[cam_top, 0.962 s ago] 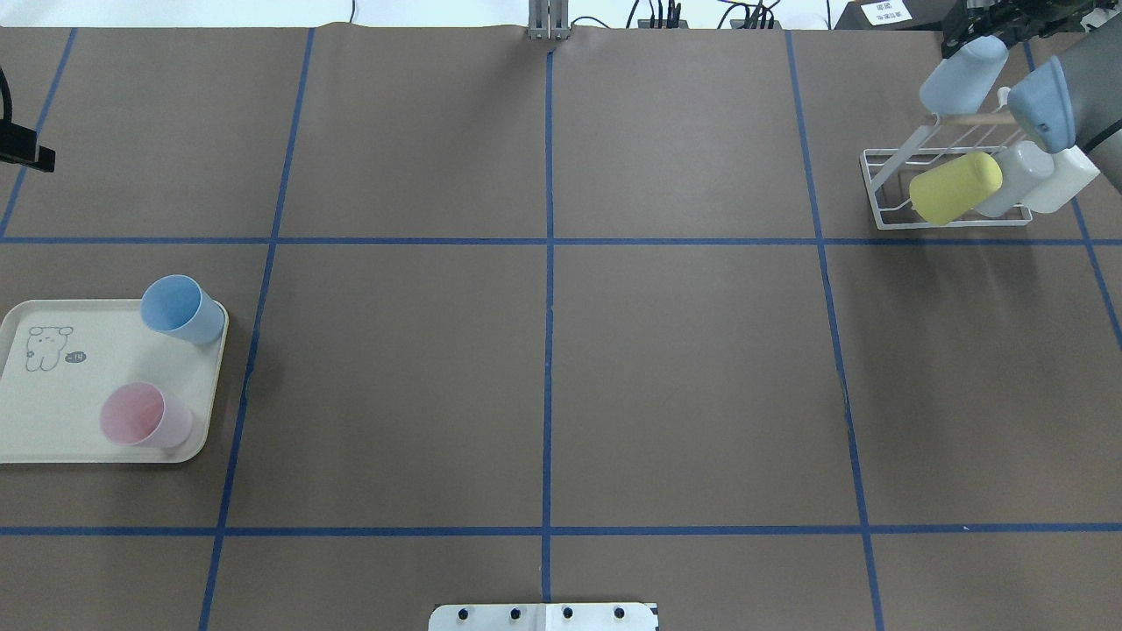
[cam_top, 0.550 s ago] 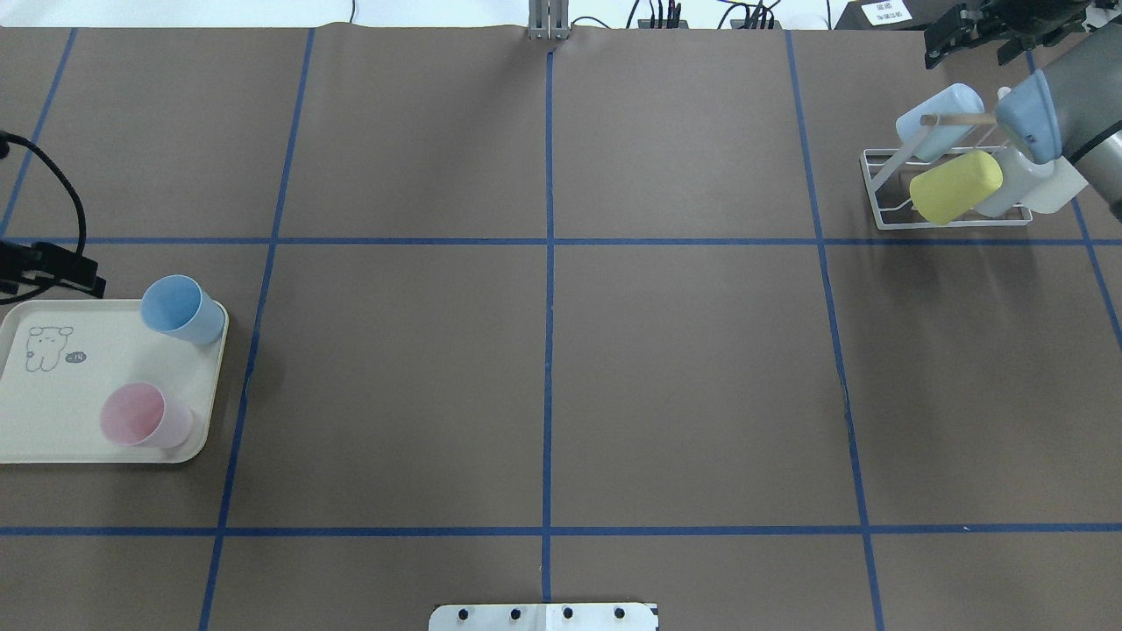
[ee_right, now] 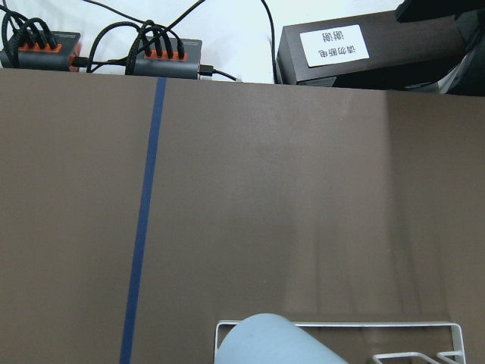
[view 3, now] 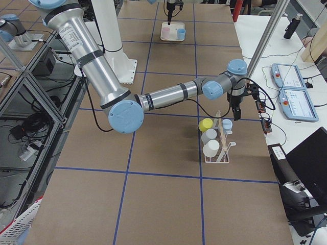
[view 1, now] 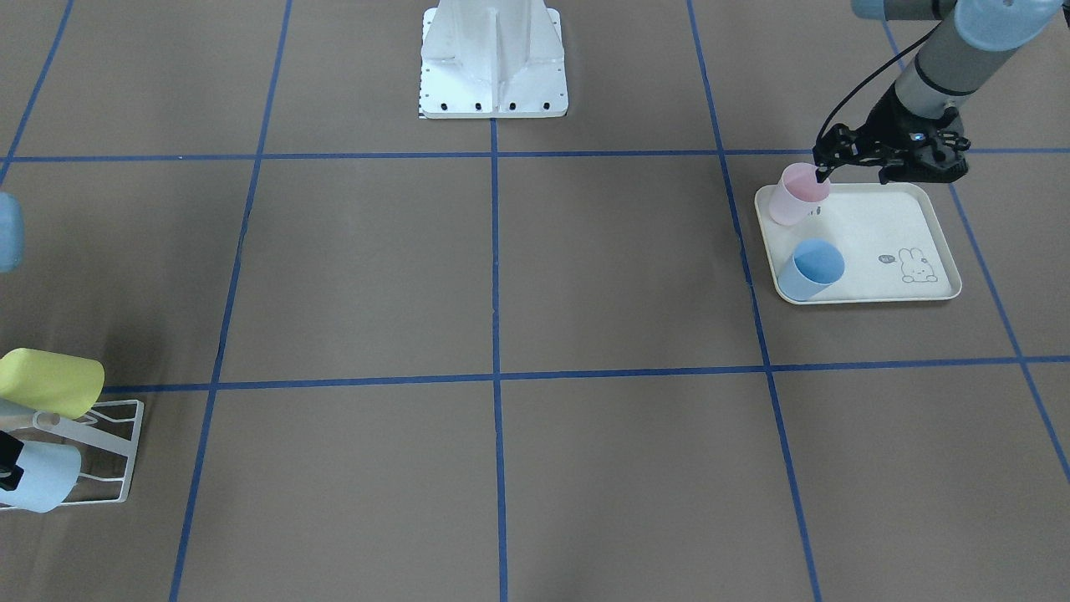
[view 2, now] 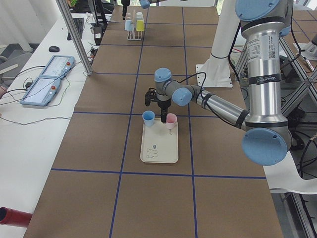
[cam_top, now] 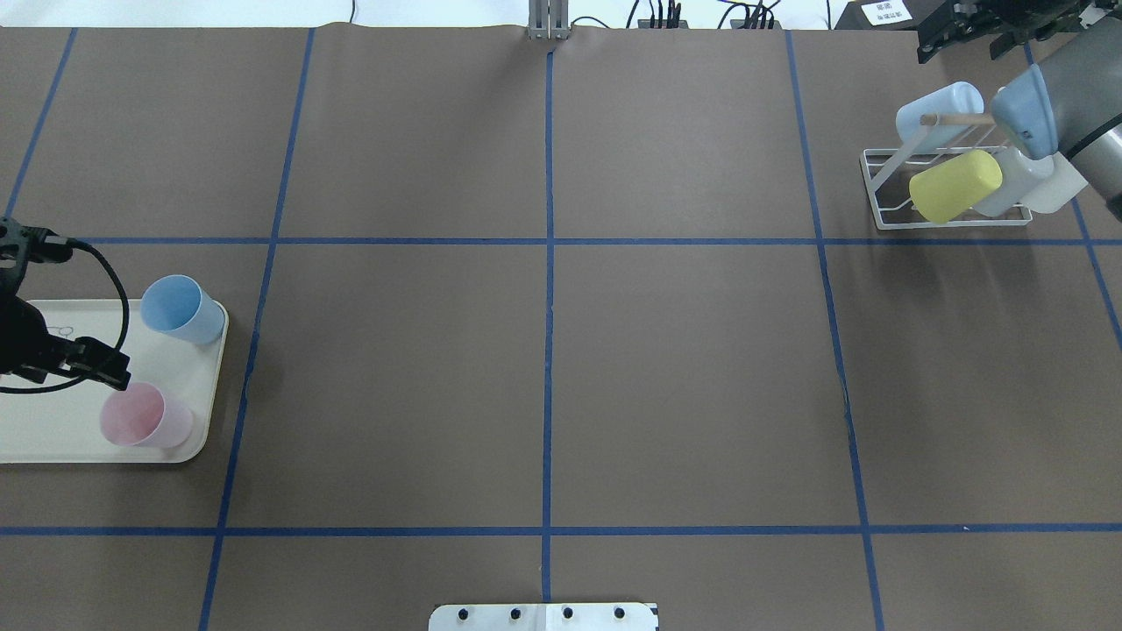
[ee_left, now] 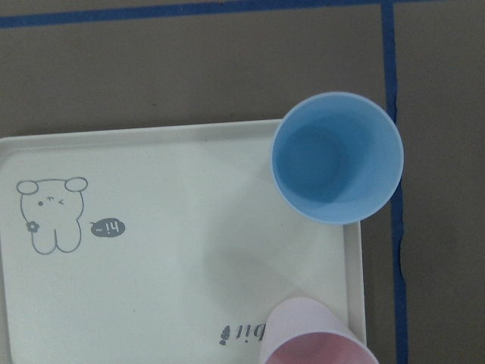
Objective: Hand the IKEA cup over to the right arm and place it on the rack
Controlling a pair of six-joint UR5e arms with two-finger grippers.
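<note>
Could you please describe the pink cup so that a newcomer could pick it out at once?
Find the cream tray with the rabbit drawing at the robot's left end of the table. Two upright cups stand along its inner edge; the pink cup is the one nearer the robot; its neighbour is a blue cup.

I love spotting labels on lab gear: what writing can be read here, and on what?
"hi~": speech bubble on the tray, upside down in the left wrist view.
Second print by the pink cup: partly hidden, unreadable.
White label on the black box: upside-down characters, blurred.
Sticker on the left arm: too small.
</note>
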